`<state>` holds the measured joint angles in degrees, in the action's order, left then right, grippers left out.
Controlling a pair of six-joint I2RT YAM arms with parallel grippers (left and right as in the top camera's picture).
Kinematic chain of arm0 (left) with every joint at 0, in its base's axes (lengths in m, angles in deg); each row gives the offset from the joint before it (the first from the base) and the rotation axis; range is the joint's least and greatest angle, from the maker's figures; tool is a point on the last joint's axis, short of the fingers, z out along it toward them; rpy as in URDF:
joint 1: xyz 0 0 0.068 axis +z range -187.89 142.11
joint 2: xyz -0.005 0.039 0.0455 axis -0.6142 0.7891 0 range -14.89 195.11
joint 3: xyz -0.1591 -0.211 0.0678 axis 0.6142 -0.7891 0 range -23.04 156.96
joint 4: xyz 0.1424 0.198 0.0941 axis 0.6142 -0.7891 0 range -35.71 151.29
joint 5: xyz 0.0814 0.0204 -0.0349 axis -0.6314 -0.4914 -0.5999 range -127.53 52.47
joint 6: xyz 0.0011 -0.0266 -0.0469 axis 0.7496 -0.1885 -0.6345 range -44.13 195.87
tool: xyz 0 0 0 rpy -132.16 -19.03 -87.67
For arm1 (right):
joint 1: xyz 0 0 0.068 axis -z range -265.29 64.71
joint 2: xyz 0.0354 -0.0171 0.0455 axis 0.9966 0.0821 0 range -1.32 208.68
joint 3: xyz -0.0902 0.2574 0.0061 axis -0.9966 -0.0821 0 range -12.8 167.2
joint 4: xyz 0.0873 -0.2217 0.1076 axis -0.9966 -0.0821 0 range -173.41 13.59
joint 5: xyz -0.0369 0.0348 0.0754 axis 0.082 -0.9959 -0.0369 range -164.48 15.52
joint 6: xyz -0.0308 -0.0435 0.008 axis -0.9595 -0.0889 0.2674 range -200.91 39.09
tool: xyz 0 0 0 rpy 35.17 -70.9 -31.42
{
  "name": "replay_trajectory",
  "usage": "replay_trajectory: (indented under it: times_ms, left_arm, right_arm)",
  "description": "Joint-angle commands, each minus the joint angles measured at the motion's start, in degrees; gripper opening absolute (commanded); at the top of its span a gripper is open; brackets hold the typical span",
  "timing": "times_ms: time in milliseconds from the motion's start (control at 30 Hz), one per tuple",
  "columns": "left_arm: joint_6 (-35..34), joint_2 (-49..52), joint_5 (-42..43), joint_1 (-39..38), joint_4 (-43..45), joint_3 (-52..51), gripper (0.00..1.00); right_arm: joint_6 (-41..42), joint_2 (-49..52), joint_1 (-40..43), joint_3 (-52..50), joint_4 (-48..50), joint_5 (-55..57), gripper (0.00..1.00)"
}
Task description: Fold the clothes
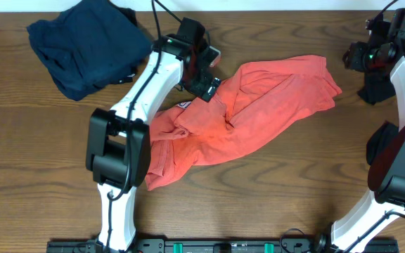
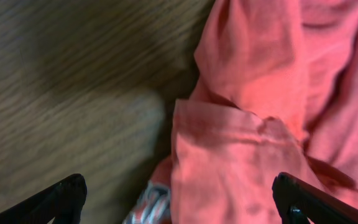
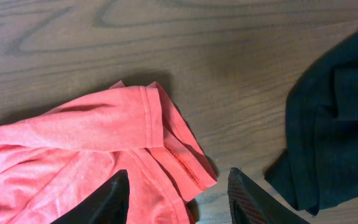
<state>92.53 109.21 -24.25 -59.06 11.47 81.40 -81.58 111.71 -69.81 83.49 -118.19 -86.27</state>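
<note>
- Hanging over a folded edge of the red shirt (image 1: 259, 105): left gripper (image 2: 180, 199), fingers spread wide, clamped on nothing.
- Crumpled and spread across the surface (image 1: 273, 204), the red shirt lies directly beneath the left gripper and runs off to both sides of it.
- Between the left gripper's fingers, a scrap of white-and-dark print (image 2: 148, 205) peeks from under the fold; too little shows to read.
- Above a hemmed corner of the red shirt: right gripper (image 3: 179, 196), fingers apart, gripping nothing.
- To the other side of the right gripper, a black shirt (image 3: 334, 124), apart from the red corner with bare wood between.
- Beyond the left gripper, away from the right one, a navy shirt (image 1: 83, 46) bunched in a heap, not touching the red shirt.
</note>
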Motion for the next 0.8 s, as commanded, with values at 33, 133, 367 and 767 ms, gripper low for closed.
replay_trajectory:
  times_ms: [33, 133, 367, 767]
  left_arm:
    - [2.45, 1.88, -0.26, -0.07, 1.25, 1.11, 0.97]
    - [3.28, 2.82, -0.24, -0.07, 1.92, 1.11, 0.95]
    - [4.52, 4.52, 4.28, -0.13, 2.60, 1.11, 0.84]
    - [4.52, 5.27, 6.43, -0.50, 4.35, 0.96, 0.72]
  right_arm:
    - [-0.70, 0.55, -0.57, 0.76, -0.22, -0.46, 0.49]
    - [-0.70, 0.55, -0.57, 0.76, -0.35, -0.44, 0.50]
    - [-0.72, 0.55, -0.55, 0.76, -0.35, -0.42, 0.50]
    - [-1.18, 0.55, -0.50, 0.76, -0.42, -0.42, 0.50]
